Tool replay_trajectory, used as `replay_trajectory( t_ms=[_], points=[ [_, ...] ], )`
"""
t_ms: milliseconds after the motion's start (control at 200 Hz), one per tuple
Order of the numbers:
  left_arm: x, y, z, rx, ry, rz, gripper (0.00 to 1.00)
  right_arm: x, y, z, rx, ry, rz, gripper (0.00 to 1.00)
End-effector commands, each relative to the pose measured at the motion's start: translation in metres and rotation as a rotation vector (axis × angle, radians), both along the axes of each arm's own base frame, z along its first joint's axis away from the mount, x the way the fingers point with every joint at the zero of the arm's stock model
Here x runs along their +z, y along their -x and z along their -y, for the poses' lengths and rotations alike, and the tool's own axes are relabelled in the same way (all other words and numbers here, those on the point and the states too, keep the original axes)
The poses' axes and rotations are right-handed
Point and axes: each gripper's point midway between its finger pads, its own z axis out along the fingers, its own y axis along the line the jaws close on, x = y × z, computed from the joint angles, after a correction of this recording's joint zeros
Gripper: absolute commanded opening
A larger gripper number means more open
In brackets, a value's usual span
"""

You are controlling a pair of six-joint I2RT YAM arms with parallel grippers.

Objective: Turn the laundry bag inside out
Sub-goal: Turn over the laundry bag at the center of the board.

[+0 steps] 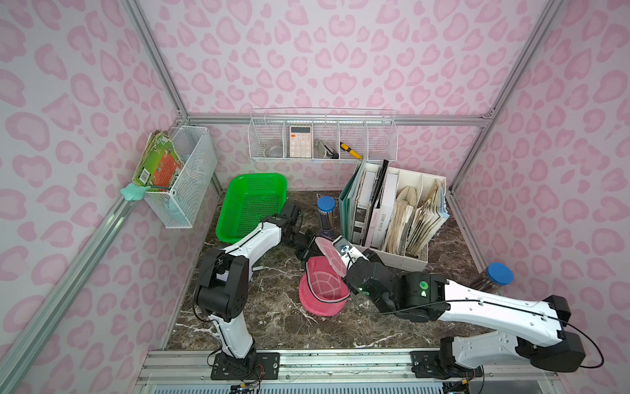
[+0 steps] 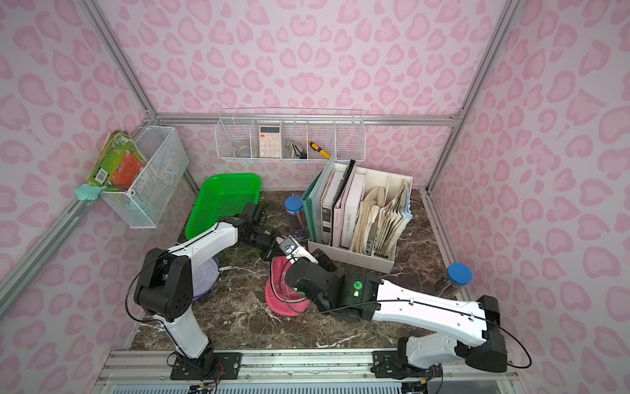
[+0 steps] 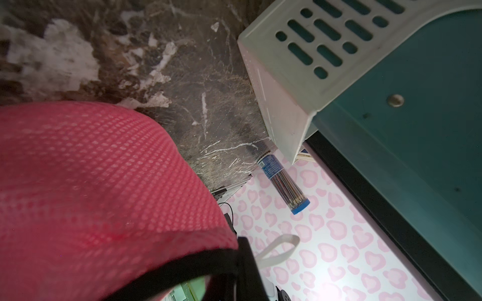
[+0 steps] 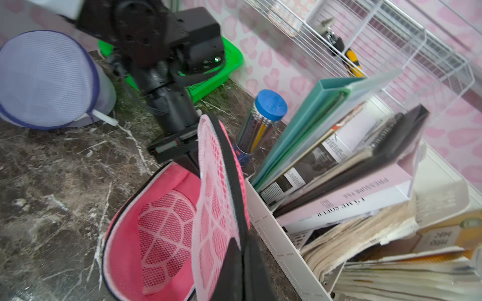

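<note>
The pink laundry bag [image 1: 322, 293] is lying near the middle of the worktop [image 1: 272, 317], just in front of the file organiser [image 1: 402, 259]. Its zipped mouth is gaping and its pale mesh flap [image 4: 211, 198] is standing up. The left tool [image 1: 306, 252] is pinching the black-trimmed rim on the bag's far side, jaws pressed together on the fabric. The right tool [image 4: 242, 263] is gripping the flap's zipper edge in the same tight pinch. I am reading this as the opening-up step: both arms are holding the mouth, and the lining is not yet coming outward. The next move is calling for one tool to be anchoring the rim while the other is pushing the bag's bottom up through the mouth — probably after regripping deeper — with the organiser leaving little room alongside.
</note>
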Motion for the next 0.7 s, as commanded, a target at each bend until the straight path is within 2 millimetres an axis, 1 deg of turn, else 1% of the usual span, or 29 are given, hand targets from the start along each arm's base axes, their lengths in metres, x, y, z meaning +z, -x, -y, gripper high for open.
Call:
replay_trajectory(
  t_ms=[0,60,135,195,275,395,535,620,700],
  points=[
    [0.007,-0.011,0.003,-0.004,0.016,0.047,0.00,0.008,0.023,-0.041,0.148,-0.090,-0.025,0.15],
    [0.011,-0.012,0.004,-0.009,0.020,0.068,0.00,0.001,0.035,-0.061,0.221,-0.140,-0.080,0.21],
    [0.016,-0.012,0.004,-0.015,0.028,0.091,0.00,-0.010,0.043,-0.076,0.262,-0.177,-0.136,0.27],
    [0.018,-0.011,0.004,-0.021,0.033,0.101,0.00,-0.016,0.044,-0.079,0.261,-0.190,-0.162,0.31],
    [0.021,-0.010,0.004,-0.032,0.041,0.118,0.00,-0.022,0.041,-0.076,0.237,-0.186,-0.179,0.34],
    [0.030,-0.009,0.005,-0.063,0.060,0.166,0.00,-0.029,0.019,-0.055,0.151,-0.210,-0.233,0.35],
    [0.045,-0.003,0.005,-0.122,0.063,0.257,0.00,-0.040,-0.008,-0.018,0.053,-0.284,-0.325,0.35],
    [0.055,0.003,0.006,-0.168,0.064,0.317,0.00,-0.050,-0.021,0.004,0.006,-0.329,-0.373,0.36],
    [0.067,0.009,0.008,-0.208,0.083,0.381,0.00,-0.066,-0.031,0.024,-0.038,-0.368,-0.434,0.37]
  ],
)
